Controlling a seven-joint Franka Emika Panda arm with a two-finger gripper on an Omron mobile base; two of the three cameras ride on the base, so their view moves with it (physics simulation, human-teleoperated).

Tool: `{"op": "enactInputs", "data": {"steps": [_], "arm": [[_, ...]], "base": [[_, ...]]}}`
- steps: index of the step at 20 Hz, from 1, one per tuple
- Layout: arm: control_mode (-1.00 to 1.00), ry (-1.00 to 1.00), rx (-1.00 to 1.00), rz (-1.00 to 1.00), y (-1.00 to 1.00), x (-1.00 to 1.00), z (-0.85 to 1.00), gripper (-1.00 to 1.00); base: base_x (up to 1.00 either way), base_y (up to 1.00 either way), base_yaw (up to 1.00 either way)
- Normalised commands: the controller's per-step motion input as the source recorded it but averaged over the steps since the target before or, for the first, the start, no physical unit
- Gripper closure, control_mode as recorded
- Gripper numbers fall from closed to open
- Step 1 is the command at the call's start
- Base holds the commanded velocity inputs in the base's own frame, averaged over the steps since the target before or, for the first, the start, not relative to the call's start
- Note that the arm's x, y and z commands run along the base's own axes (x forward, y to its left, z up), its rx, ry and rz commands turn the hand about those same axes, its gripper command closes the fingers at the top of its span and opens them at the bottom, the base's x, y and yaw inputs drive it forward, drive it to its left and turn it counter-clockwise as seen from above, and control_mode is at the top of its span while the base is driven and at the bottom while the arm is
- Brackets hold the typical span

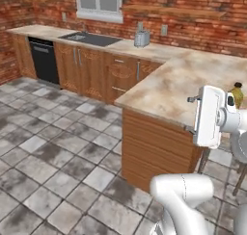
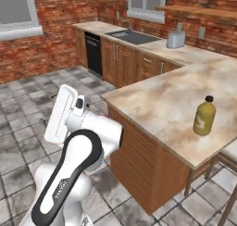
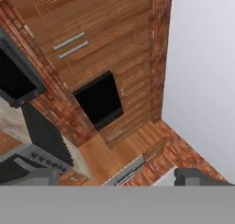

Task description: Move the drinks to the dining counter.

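Observation:
A squat yellow juice bottle (image 2: 204,116) with a black cap stands upright on the beige marbled dining counter (image 2: 157,104), near its right edge. From the left base view the bottle (image 1: 236,94) peeks out behind the arm's white wrist block (image 1: 209,116), with the counter (image 1: 169,84) spreading to its left. My gripper (image 3: 119,178) is open, its two dark fingertips wide apart with nothing between them. It points away from the counter, toward tall wooden cabinets and a brick wall. The wrist block (image 2: 62,114) hangs over the tiled floor, left of the counter's ribbed wooden base.
A sink (image 1: 89,38) and a metal toaster (image 1: 142,38) sit on the back counter, with a black dishwasher (image 1: 44,60) below. A stool (image 2: 229,155) stands at the dining counter's right edge. A dark oven opening (image 3: 98,101) shows in the wooden cabinets.

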Motion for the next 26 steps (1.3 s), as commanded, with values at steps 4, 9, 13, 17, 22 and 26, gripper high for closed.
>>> {"op": "enactInputs", "data": {"steps": [4, 9, 13, 17, 22, 26], "arm": [[1.00, 0.00, 0.00, 0.00, 0.00, 0.00, 0.00, -1.00], [1.00, 0.00, 0.00, 0.00, 0.00, 0.00, 0.00, -1.00], [1.00, 0.00, 0.00, 0.00, 0.00, 0.00, 0.00, -1.00], [1.00, 0.00, 0.00, 0.00, 0.00, 0.00, 0.00, -1.00], [1.00, 0.00, 0.00, 0.00, 0.00, 0.00, 0.00, -1.00], [1.00, 0.00, 0.00, 0.00, 0.00, 0.00, 0.00, -1.00]], "base": [[0.00, 0.00, 0.64], [0.00, 0.00, 0.63], [0.00, 0.00, 0.61], [0.00, 0.00, 0.61], [0.00, 0.00, 0.60], [0.00, 0.00, 0.59]]}}
